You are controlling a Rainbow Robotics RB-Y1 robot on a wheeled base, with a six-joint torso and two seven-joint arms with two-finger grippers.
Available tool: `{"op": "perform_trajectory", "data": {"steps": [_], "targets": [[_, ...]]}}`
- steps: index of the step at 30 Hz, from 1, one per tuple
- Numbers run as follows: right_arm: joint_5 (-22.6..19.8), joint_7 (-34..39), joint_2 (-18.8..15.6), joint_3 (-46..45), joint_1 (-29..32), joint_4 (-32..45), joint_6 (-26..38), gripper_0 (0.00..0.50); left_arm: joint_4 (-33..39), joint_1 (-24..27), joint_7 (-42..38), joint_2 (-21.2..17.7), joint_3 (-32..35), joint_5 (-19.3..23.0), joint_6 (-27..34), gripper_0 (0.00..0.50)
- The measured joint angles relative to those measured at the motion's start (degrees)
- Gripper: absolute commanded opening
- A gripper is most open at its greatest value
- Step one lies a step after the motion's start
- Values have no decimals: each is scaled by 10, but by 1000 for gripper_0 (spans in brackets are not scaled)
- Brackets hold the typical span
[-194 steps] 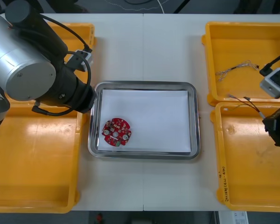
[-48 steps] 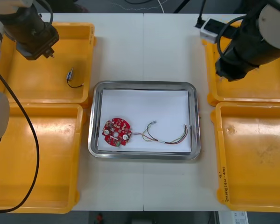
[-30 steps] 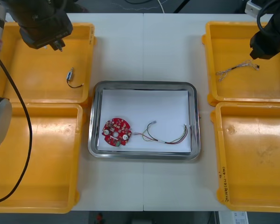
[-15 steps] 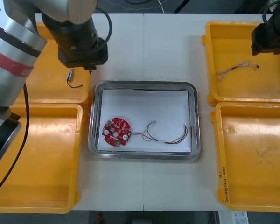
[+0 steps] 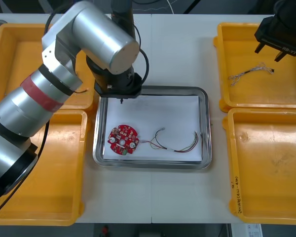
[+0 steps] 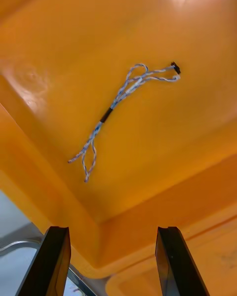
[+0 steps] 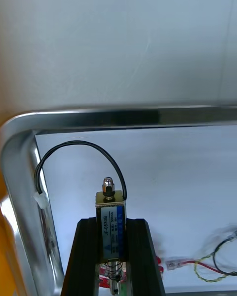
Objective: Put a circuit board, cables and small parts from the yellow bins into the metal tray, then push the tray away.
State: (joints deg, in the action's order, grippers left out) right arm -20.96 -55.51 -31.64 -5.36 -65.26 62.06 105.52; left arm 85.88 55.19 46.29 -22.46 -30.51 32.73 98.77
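Note:
My left gripper (image 5: 122, 98) hangs over the far left corner of the metal tray (image 5: 153, 90), shut on a small metal part (image 7: 110, 216) that trails a looped black cable (image 7: 79, 145). In the left wrist view the gripper (image 7: 111, 249) clamps the part just inside the tray's rim (image 7: 123, 117). A round red circuit board (image 5: 123, 139) and a red and yellow cable (image 5: 177, 143) lie on the tray's white inside. My right gripper (image 5: 269, 52) stands open above the far right yellow bin (image 5: 286, 91), where a twisted blue and white cable (image 5: 249, 73) lies. In the right wrist view the open gripper (image 6: 113, 261) is well short of this cable (image 6: 123, 96).
The left arm's silver body crosses the far left yellow bin (image 5: 10, 59) and hides part of it. The near left bin (image 5: 39, 187) and the near right bin (image 5: 271, 168) flank the tray. Bare table lies in front of and behind the tray.
My left arm has swung from over the far left bin to the tray's far left corner, its gripper now shut. The right gripper has shifted a good way over the far right bin.

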Motion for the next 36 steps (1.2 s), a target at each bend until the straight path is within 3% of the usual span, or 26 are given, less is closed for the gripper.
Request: {"op": "perform_trajectory", "data": {"steps": [3,9,13,19,20,22,23,25,36], "targets": [[0,14,3,0,-10,-28,-31,500,0,-12,0,0,-14,-11,-3,1],[0,122,16,-5,-21,-95,-83,500,0,-37,0,0,-25,-30,-23,1],[0,143,21,-8,-21,-128,-105,500,0,-51,0,0,-32,-43,-39,0],[1,246,26,-25,-21,-160,-135,500,0,-62,0,0,-34,-50,-48,8],[1,250,27,-27,-21,-163,-138,500,0,-62,0,0,-34,-51,-49,26],[1,254,28,-28,-21,-165,-143,500,0,-64,0,0,-34,-55,-53,158],[1,258,29,-28,-21,-167,-148,500,0,-66,0,0,-34,-57,-56,292],[1,271,29,-28,-21,-174,-159,500,0,-68,0,0,-34,-62,-59,489],[19,301,29,-29,-60,-289,-224,500,1,-72,-1,0,-34,-65,-64,500]]}}
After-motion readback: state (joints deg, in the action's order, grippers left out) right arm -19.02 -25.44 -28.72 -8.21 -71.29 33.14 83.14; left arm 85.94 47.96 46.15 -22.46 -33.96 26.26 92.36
